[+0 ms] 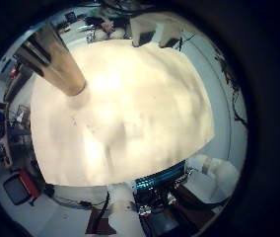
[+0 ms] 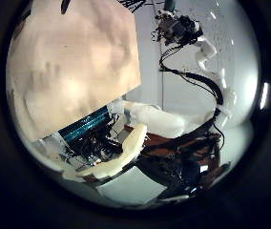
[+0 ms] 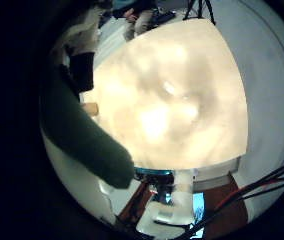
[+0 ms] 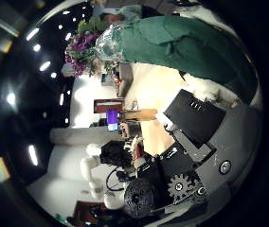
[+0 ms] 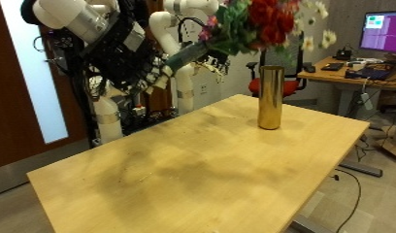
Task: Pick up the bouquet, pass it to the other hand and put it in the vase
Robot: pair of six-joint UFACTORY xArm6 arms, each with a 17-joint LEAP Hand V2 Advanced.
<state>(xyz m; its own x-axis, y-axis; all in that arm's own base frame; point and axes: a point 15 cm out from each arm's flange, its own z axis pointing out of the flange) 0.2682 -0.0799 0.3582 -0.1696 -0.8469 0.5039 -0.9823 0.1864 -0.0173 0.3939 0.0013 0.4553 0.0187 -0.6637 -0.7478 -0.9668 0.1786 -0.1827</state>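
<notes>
In the outside view my right hand (image 5: 131, 58) is shut on the dark green wrap of the bouquet (image 5: 256, 24), which has red and white flowers. It holds the bouquet tilted, high above the table's far side, with the flowers above the vase. The tall golden vase (image 5: 269, 97) stands upright on the wooden table (image 5: 185, 165). The right thumb side palm view shows the bouquet (image 4: 163, 43) close to that palm. The wrap (image 3: 82, 135) crosses the right little finger side palm view. The left little finger side palm view looks down on the vase (image 1: 59, 61). My left arm (image 5: 185, 21) is behind the bouquet, its hand partly hidden.
A desk with a lit monitor (image 5: 381, 34) stands beyond the table's far corner. A red chair (image 5: 296, 85) is just behind the vase. The table's near edge (image 5: 147, 225) runs along the front.
</notes>
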